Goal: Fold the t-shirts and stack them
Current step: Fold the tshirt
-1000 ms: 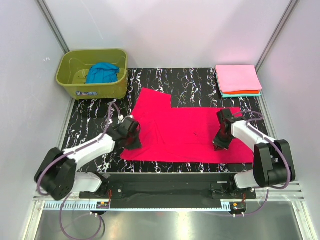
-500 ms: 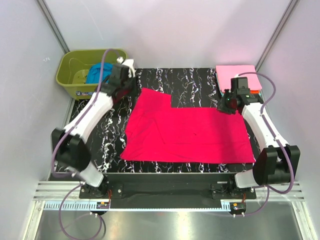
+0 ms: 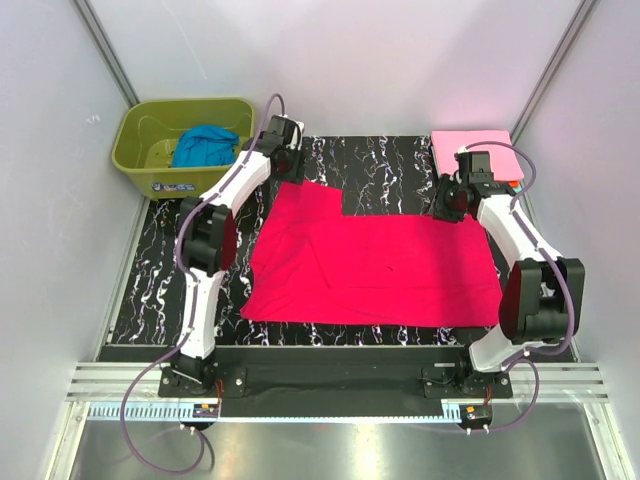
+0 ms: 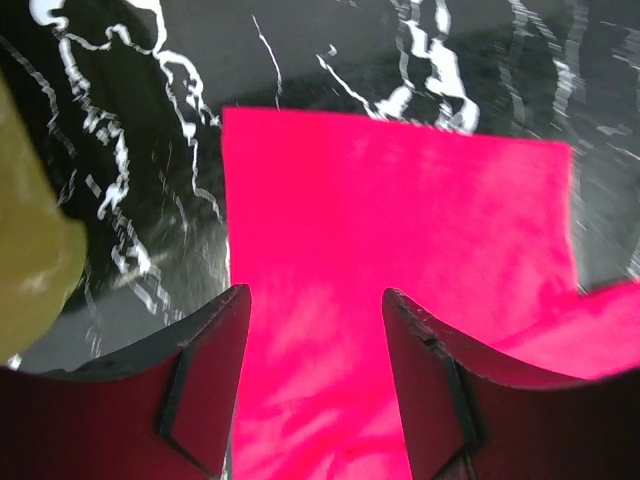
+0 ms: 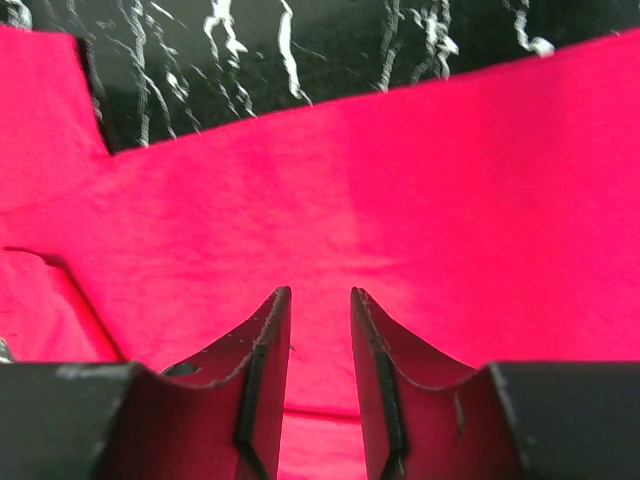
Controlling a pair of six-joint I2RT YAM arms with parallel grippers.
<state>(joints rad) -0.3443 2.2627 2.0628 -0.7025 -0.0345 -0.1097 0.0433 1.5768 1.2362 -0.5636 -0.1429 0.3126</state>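
Observation:
The crimson-red t-shirt [image 3: 375, 265] lies spread flat on the black marbled table, with a flap sticking out at its far left. My left gripper [image 3: 286, 166] hovers open over that flap's far edge; in the left wrist view [image 4: 315, 300] its fingers straddle red cloth [image 4: 400, 230] without holding it. My right gripper [image 3: 447, 206] is over the shirt's far part; in the right wrist view [image 5: 320, 295] its jaws stand narrowly apart over red cloth [image 5: 400, 190] and are empty. A folded light pink t-shirt [image 3: 465, 143] tops the stack at the back right. The blue t-shirt [image 3: 205, 146] lies in the tub.
The olive-green tub [image 3: 150, 178] stands at the back left corner, close to my left gripper; its edge shows in the left wrist view [image 4: 30, 270]. White walls close in the table [image 3: 170, 270] at the left, back and right. The right arm covers the stack's lower layers.
Both grippers have moved from the shirt's near side to its far edge. In the last half second the left one swung right from the tub to the flap; the right one barely shifted.

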